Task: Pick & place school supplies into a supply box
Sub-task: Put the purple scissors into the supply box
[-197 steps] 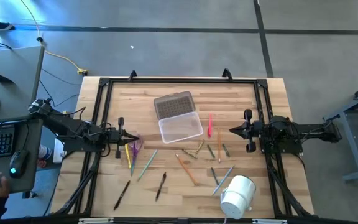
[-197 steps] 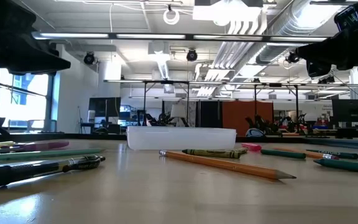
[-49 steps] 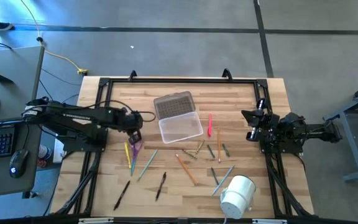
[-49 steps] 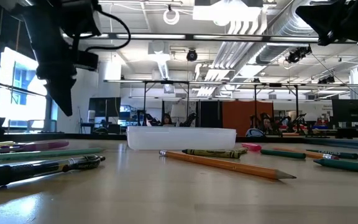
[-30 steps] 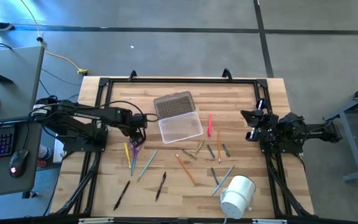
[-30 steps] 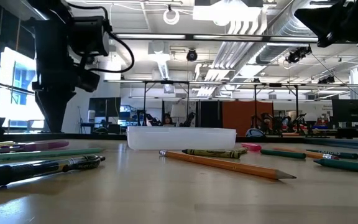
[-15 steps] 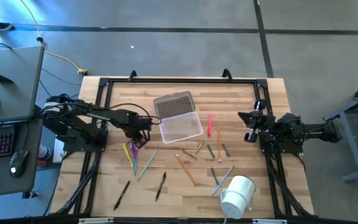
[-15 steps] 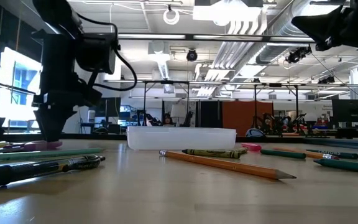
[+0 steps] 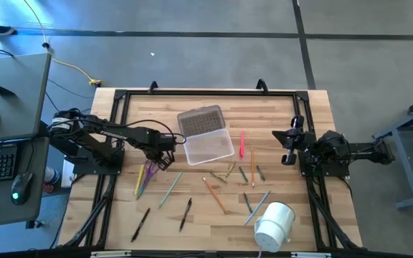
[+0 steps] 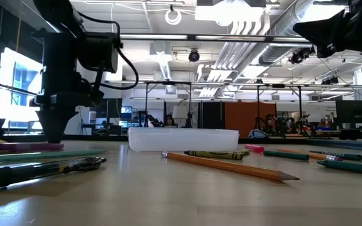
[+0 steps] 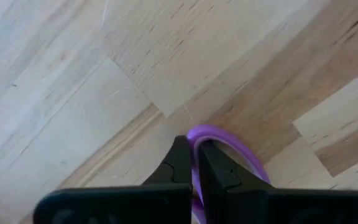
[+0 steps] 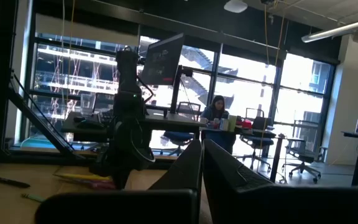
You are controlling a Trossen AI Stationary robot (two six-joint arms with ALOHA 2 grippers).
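Observation:
My left gripper [image 9: 158, 162] stands fingers down on the table, left of the clear supply box [image 9: 208, 147], whose ribbed lid [image 9: 200, 120] lies open behind it. It is shut on a purple school supply with a rounded end [image 11: 229, 140]. A yellow stick [image 9: 140, 180] lies by it on the wood. Other school supplies, among them an orange pencil [image 9: 215, 195] and a black pen [image 9: 185, 213], lie scattered on the near half. My right gripper [image 9: 282, 147] hangs shut above the table's right side, holding nothing. My left gripper pinches the purple supply's rounded end [image 11: 213, 132] between its two fingers [image 11: 179, 158]. The fingers come from above and point straight down. The purple supply lies on the wood, its rest hidden behind the fingers.
A fat white roll [image 9: 273, 226] stands at the near right corner. A black frame rail [image 9: 206, 93] runs along the table's far edge. Bare wood lies between the box and the left rail.
My left gripper has sunk to the tabletop and shut on the purple supply. The purple supply and the yellow stick beside it have swung, their near ends now pointing more toward the table's left edge.

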